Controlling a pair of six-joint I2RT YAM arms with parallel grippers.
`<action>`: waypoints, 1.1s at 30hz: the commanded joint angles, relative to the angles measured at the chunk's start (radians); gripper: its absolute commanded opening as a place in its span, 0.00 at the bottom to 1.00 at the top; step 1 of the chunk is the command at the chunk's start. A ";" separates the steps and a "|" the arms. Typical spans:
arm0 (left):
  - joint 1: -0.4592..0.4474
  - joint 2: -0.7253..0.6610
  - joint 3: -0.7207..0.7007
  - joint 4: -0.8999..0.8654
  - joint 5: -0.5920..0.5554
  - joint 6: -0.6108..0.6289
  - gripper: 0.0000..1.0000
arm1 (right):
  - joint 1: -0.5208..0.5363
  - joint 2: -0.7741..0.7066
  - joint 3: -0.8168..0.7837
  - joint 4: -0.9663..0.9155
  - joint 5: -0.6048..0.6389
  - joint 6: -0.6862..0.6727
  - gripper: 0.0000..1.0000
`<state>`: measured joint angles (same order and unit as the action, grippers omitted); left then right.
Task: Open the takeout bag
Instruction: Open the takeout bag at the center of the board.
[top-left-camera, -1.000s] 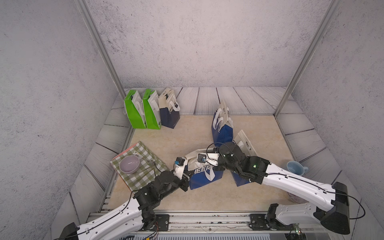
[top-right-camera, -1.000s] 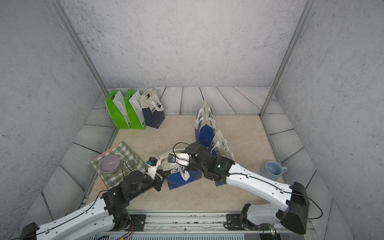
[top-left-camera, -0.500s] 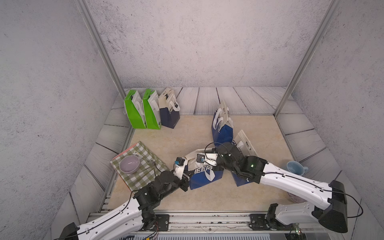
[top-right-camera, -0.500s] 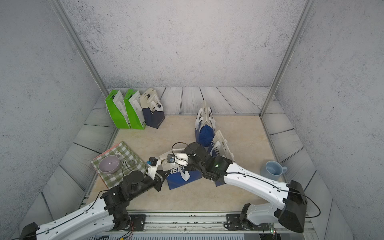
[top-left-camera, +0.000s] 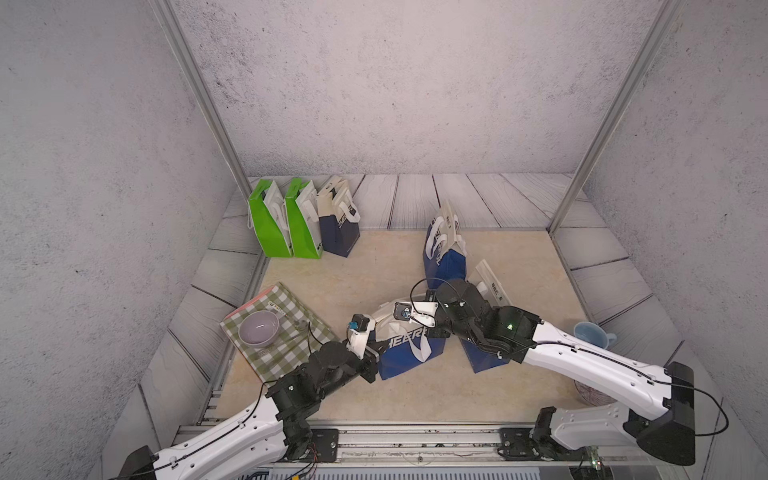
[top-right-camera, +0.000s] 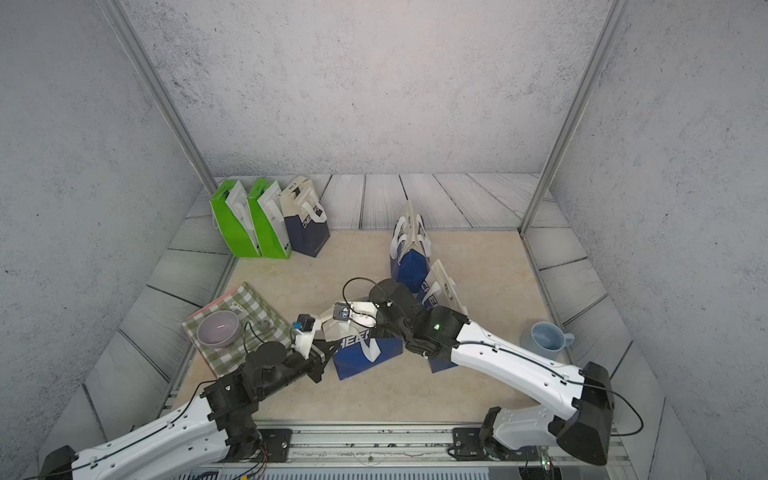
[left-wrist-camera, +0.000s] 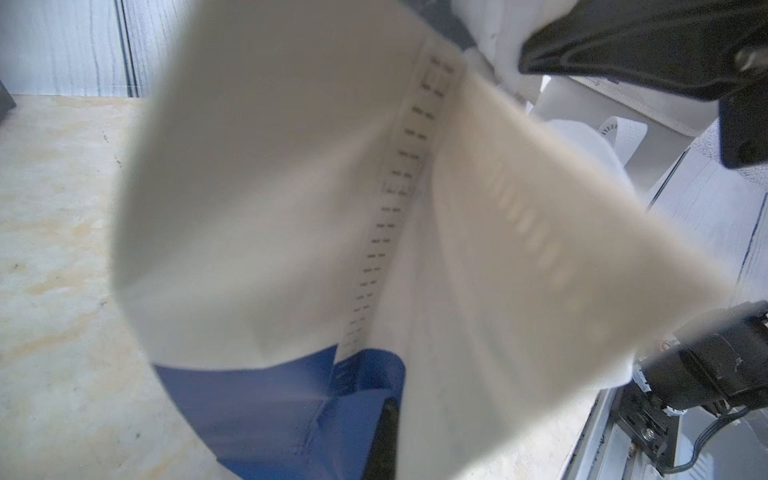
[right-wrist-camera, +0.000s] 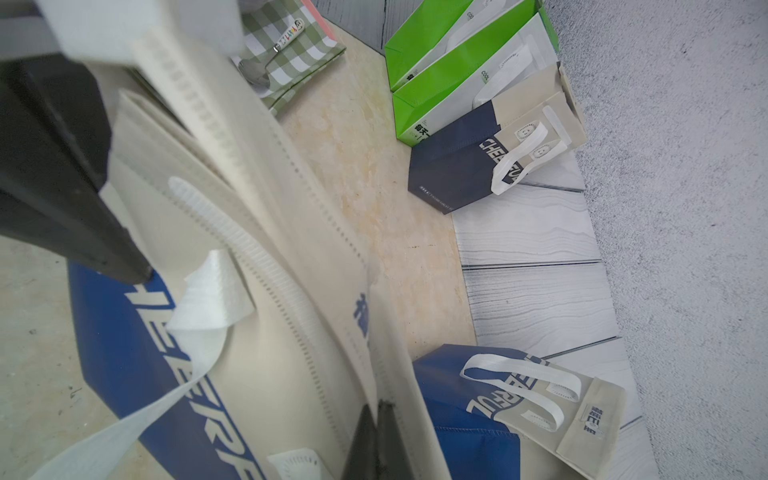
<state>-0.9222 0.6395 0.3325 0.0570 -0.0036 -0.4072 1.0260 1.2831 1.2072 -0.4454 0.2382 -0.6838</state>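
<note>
The takeout bag, blue below and beige above with white handles, stands at the front middle of the mat. My left gripper is at its left end, shut on the bag's side. In the left wrist view the bag's fabric fills the frame, and one dark finger shows against it. My right gripper is at the bag's right top. In the right wrist view the right gripper is pinched shut on the beige top edge. The bag's mouth is only slightly parted.
A checked cloth with a lilac bowl and a spoon lies front left. Two green bags and a navy bag stand at the back left. Two more blue bags are by my right arm. A blue cup sits on the right.
My right gripper has closed its jaws onto the bag's top edge. The left arm and the bag have stayed nearly still.
</note>
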 joint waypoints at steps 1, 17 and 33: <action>0.001 0.004 0.010 -0.060 0.007 0.010 0.00 | -0.004 -0.002 0.067 -0.008 0.031 -0.007 0.00; 0.000 -0.005 0.006 -0.067 0.001 0.007 0.00 | -0.047 0.080 0.280 -0.181 -0.016 -0.029 0.00; 0.002 0.002 0.007 -0.069 0.008 0.009 0.00 | -0.092 0.164 0.441 -0.290 -0.043 -0.094 0.00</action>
<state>-0.9222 0.6350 0.3340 0.0582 -0.0036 -0.4072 0.9474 1.4582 1.5890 -0.7658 0.1783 -0.7570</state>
